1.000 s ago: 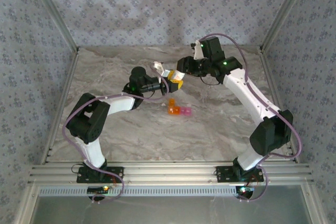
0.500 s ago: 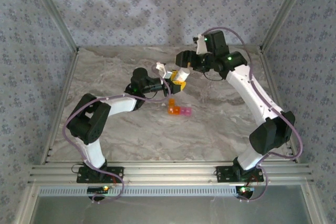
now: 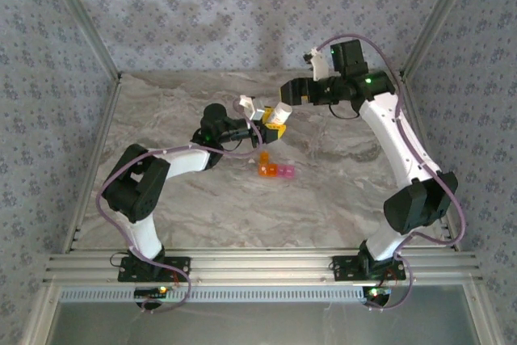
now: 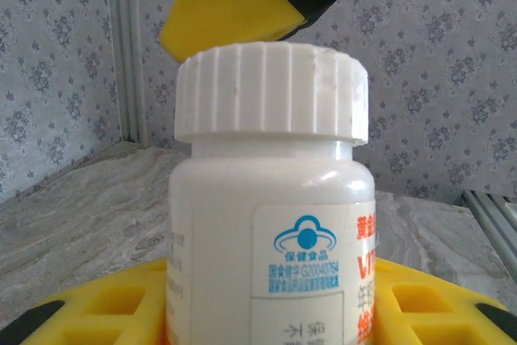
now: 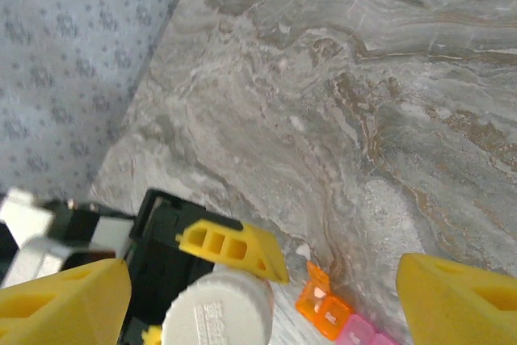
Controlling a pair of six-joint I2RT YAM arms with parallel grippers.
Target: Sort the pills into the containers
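Observation:
A white pill bottle (image 4: 271, 224) with a ribbed white cap stands upright, and my left gripper (image 4: 266, 317) is shut on its body. From above, the bottle (image 3: 279, 113) sits at the back middle of the table in the left gripper (image 3: 271, 124). My right gripper (image 3: 291, 91) hangs open just up and right of the cap, touching nothing. Looking down from it, the right gripper (image 5: 262, 300) has the cap (image 5: 216, 313) below it. The containers (image 3: 275, 170), an orange-to-pink strip, lie on the table in front of the bottle. The containers (image 5: 335, 317) have small white bits in the orange cells; loose pills are not clear.
A small white speck (image 5: 304, 251) lies on the marble table (image 3: 347, 199) just left of the strip's orange end. Patterned walls and metal rails close in the table on three sides. Open marble stretches in front of the strip and to both sides.
My right gripper has opened off the bottle cap and drawn back up and to the right. The left gripper still holds the bottle in nearly the same spot.

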